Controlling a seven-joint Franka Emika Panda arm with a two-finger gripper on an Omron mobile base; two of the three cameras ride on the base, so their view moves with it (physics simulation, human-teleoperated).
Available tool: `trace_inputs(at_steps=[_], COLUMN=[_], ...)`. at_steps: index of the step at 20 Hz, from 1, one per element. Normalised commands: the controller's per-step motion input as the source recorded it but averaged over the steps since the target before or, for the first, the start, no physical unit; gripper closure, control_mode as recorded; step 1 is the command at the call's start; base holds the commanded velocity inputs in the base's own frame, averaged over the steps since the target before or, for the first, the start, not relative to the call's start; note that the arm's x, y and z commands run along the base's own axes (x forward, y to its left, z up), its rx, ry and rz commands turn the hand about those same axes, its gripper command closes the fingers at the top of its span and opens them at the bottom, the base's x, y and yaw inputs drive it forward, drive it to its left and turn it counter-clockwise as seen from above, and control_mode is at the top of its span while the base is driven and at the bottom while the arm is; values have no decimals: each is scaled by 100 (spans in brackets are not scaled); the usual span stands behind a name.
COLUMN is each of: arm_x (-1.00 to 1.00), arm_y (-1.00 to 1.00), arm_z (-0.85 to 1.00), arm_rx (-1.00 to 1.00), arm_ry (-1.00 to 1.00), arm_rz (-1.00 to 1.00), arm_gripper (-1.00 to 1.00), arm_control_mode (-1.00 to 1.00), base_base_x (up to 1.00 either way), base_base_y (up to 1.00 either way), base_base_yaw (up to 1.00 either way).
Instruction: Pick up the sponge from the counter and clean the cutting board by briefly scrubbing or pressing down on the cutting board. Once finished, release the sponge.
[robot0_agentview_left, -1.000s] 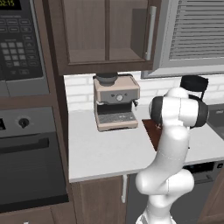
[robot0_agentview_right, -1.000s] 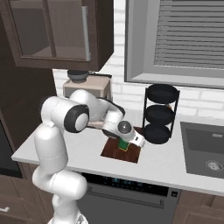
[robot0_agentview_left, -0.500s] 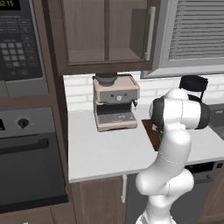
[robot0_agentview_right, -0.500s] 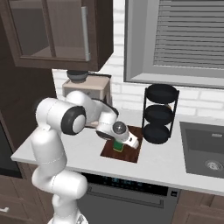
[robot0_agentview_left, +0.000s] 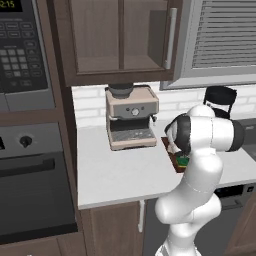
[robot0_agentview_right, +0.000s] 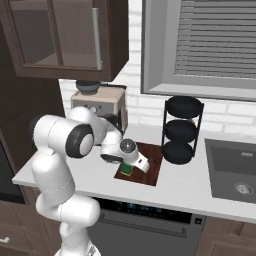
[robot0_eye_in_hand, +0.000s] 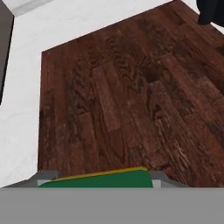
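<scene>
A rendered home kitchen: dark wooden wall cabinets (robot0_agentview_left: 120, 40) hang over a pale counter (robot0_agentview_left: 120, 167), with a white brick backsplash (robot0_agentview_right: 145, 107) behind. An espresso machine (robot0_agentview_left: 131, 117), a built-in oven (robot0_agentview_left: 32, 185) under a microwave (robot0_agentview_left: 22, 52), a sink (robot0_agentview_right: 232, 170) and a shuttered window (robot0_agentview_right: 215, 42) complete it.

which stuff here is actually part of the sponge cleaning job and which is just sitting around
Part of the job:
sponge, held in the end effector
cutting board
counter

Just sitting around:
coffee machine
black tiered rack
sink
microwave
oven
</scene>
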Motion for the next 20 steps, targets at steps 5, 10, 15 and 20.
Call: trace_inputs(at_steps=[5,10,15,20], arm_x=[-62,-34,-1,3], arm_y=[100,95,32,46], arm_z=[-64,-8,99,71], arm_rx=[3,10,7,1], arm_ry=[6,10,16,38], arm_rz=[-1,-5,0,3], arm_gripper=[100,100,100,100], arm_control_mode=[-100,-100,-100,-100], base_base_x=[0,0,0,0], base_base_y=[0,0,0,0], base_base_yaw=[0,0,0,0])
